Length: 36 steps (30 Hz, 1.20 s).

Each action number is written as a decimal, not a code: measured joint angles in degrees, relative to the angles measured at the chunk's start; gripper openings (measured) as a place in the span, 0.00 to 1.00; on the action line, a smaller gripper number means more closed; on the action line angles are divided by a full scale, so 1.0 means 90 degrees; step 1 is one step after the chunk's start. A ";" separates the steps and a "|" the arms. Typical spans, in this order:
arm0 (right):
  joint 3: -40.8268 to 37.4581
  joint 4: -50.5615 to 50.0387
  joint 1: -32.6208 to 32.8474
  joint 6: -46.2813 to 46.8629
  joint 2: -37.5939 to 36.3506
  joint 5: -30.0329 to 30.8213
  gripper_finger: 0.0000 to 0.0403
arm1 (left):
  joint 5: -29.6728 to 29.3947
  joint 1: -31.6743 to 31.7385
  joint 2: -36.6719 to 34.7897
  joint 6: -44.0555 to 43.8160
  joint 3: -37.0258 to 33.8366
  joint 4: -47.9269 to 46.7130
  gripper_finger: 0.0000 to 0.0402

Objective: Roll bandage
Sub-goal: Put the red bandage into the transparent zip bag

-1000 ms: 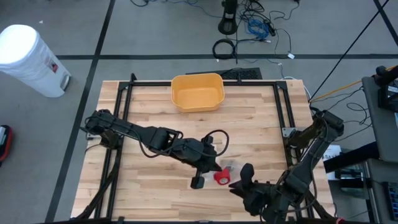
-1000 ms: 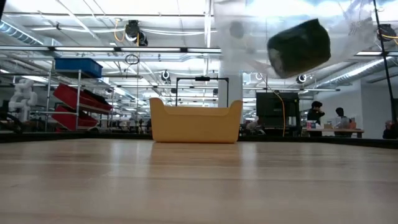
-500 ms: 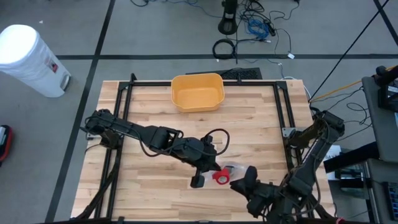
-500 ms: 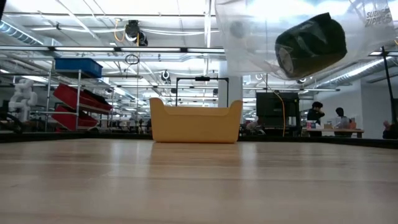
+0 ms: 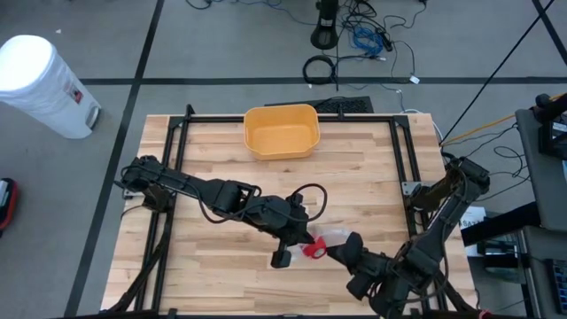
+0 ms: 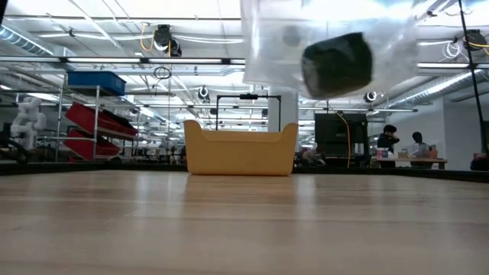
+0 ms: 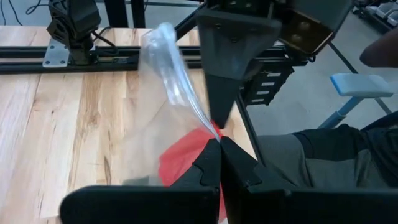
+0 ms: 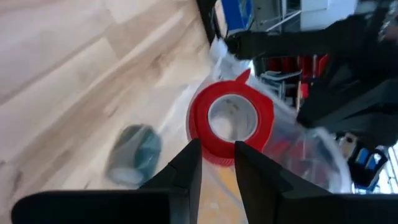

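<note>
A clear plastic bag (image 6: 328,30) hangs above the table's near right part, clear of the wood. Inside it are a red bandage roll (image 8: 230,121) and a dark green roll (image 6: 336,61). The red roll also shows in the high view (image 5: 312,250). My left gripper (image 5: 301,241) comes in from the table's left and is shut on the bag. My right gripper (image 5: 338,251) comes in from the near right and meets the bag beside the left one. In its wrist view (image 8: 218,152) its fingers stand a little apart with bag film between them. My left gripper pinches the bag's film (image 7: 214,132) between its two shut fingertips, just below the bag's rim and beside the red roll. The fingers come slanting down from the table's left. The bag hangs clear of the table. My right gripper has the bag's film (image 8: 219,163) between its fingers, close under the red roll. Its fingertip (image 7: 219,118) meets the bag a few centimetres from my left gripper's tips. One layer or several, I cannot tell. The bag hangs clear of the table with both rolls inside.
A yellow bin (image 5: 280,109) stands at the table's far middle and shows in the low view (image 6: 241,153). A black frame (image 5: 400,168) runs round the table. Bare wood lies between the bin and the grippers. People sit far off in the room.
My right gripper has moved a little toward the table's far side and up, closer to my left gripper and the red roll. The bag has swung with it, and the dark green roll inside has swung toward the table's left. The bag stays clear of the table.
</note>
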 joint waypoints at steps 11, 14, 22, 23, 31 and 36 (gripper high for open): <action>0.0479 -0.0518 0.0101 0.0371 -0.0002 -0.0332 0.20 | -0.0001 0.0000 0.0000 -0.0016 0.0005 -0.0037 0.00; 0.0592 -0.0677 0.0193 0.0267 -0.0001 -0.0334 0.20 | -0.0002 0.0000 0.0000 -0.0070 0.0005 -0.0041 0.00; 0.0629 -0.1103 0.0088 0.0083 0.0096 -0.0308 0.20 | 0.0000 0.0000 0.0000 -0.0149 0.0005 -0.0044 0.00; 0.0629 -0.1094 0.0051 -0.0020 0.0136 -0.0304 0.20 | -0.0002 0.0000 0.0000 -0.0151 0.0005 -0.0046 0.00; 0.0629 -0.1105 -0.0285 -0.0435 0.0335 -0.0279 0.20 | 0.0000 0.0000 0.0000 -0.0151 0.0005 -0.0046 0.00; 0.0627 -0.1105 -0.0366 -0.0595 0.0345 -0.0233 0.19 | 0.0000 -0.0002 0.0000 -0.0153 0.0005 -0.0077 0.00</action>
